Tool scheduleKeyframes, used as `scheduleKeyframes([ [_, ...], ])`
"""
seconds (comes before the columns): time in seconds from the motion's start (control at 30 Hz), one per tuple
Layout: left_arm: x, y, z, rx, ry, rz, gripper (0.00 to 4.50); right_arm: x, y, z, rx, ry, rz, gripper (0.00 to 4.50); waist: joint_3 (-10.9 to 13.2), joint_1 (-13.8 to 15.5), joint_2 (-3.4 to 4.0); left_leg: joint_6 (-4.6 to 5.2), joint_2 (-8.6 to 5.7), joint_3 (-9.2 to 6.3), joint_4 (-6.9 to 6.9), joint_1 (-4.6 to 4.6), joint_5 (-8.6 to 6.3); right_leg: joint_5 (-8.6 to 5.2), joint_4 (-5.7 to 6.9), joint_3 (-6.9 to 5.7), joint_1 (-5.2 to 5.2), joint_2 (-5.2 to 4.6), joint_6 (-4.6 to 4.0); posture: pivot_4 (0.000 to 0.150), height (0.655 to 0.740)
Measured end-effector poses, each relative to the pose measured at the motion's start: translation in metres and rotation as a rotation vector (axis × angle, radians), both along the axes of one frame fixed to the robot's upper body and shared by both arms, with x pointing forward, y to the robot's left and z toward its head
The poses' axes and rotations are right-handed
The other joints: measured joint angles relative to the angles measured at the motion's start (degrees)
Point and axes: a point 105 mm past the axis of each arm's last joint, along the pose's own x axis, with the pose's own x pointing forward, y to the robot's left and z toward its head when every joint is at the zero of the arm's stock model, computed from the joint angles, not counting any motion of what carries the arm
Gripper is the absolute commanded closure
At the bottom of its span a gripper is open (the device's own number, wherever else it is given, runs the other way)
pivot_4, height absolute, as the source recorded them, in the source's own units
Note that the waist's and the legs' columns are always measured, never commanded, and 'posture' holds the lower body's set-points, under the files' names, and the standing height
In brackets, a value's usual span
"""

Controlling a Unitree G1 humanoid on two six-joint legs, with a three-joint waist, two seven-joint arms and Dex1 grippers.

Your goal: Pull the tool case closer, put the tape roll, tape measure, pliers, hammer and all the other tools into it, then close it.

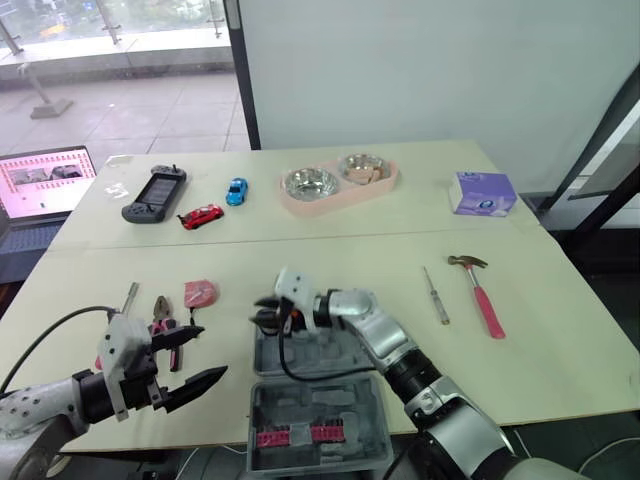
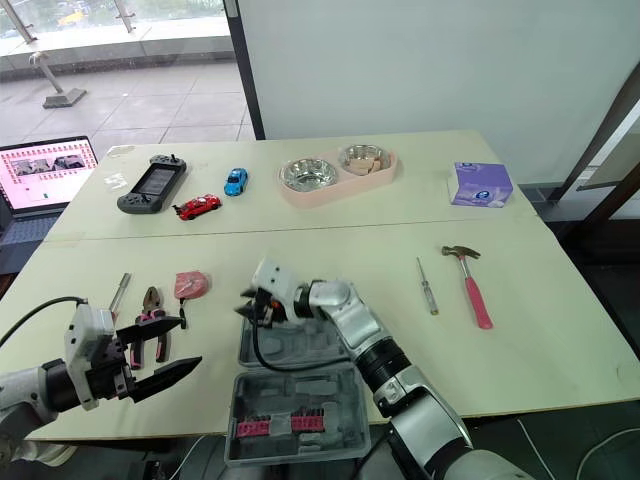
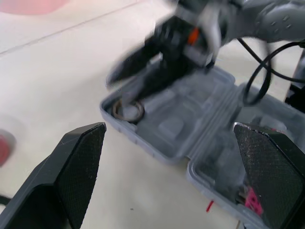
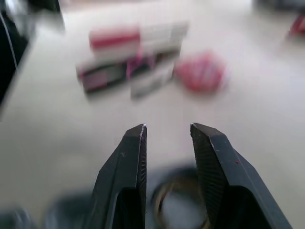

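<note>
Fingers (image 4: pixel 132 167) of the right gripper (image 1: pixel 266 314) stand slightly apart and empty, just above the brown ring-shaped tape roll (image 3: pixel 127 109), which lies in the upper-left corner of the open grey plastic tool case (image 1: pixel 352 422) at lower centre. At lower left, the left gripper (image 1: pixel 210 352) gapes wide near the red-handled pliers (image 2: pixel 152 302).

tape roll (image 3: pixel 127 110) lies in the case (image 3: pixel 172 128) (pliers (image 2: pixel 152 308) left, hammer (image 1: pixel 481 291) right).

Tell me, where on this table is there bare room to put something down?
Bare: the middle strip between the pink bowl and the tool case, and the near right corner beyond the hammer. Crowded: the left side around the pliers, tape measure and left hand.
</note>
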Motion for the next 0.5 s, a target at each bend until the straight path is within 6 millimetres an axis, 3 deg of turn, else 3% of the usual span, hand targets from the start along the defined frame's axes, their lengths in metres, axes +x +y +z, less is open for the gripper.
scheduleKeyframes([
  [0.13,-0.002,0.007,0.001,-0.013,0.013,0.029,0.0,-0.006,-0.028,0.028,0.024,-0.024,-0.003,2.99,0.0,0.1,0.0,0.01,0.0,0.0,0.0,-0.04,0.0,0.0,-0.06,-0.01,0.02,0.0,0.0,0.15,0.736],
  [0.27,-0.007,0.031,0.001,-0.015,0.038,0.117,0.0,-0.012,-0.082,0.047,0.023,-0.013,-0.081,2.99,0.0,0.4,-0.04,0.03,-0.01,0.0,0.01,-0.1,-0.02,-0.01,-0.14,-0.03,0.03,-0.02,0.0,0.15,0.736],
  [0.37,-0.02,0.069,-0.003,0.012,0.08,0.24,0.0,-0.02,-0.161,0.033,-0.075,0.06,-0.262,2.99,0.0,1.2,-0.05,0.22,-0.02,0.13,0.01,-0.12,-0.12,-0.11,-0.33,-0.03,0.1,-0.08,-0.02,0.15,0.736],
  [0.43,-0.036,0.104,-0.01,0.045,0.118,0.362,0.0,-0.032,-0.226,0.012,-0.153,0.158,-0.448,2.43,0.0,1.8,-0.1,0.45,-0.02,0.36,0.04,-0.13,-0.25,-0.21,-0.38,0.01,0.1,-0.15,-0.03,0.15,0.736],
  [0.5,-0.048,0.127,-0.019,0.074,0.16,0.434,0.0,-0.044,-0.263,0.005,-0.18,0.198,-0.55,1.59,0.1,1.7,-0.06,0.52,0.0,0.65,0.04,-0.03,-0.29,-0.23,-0.39,0.19,0.1,-0.16,-0.03,0.15,0.736],
])
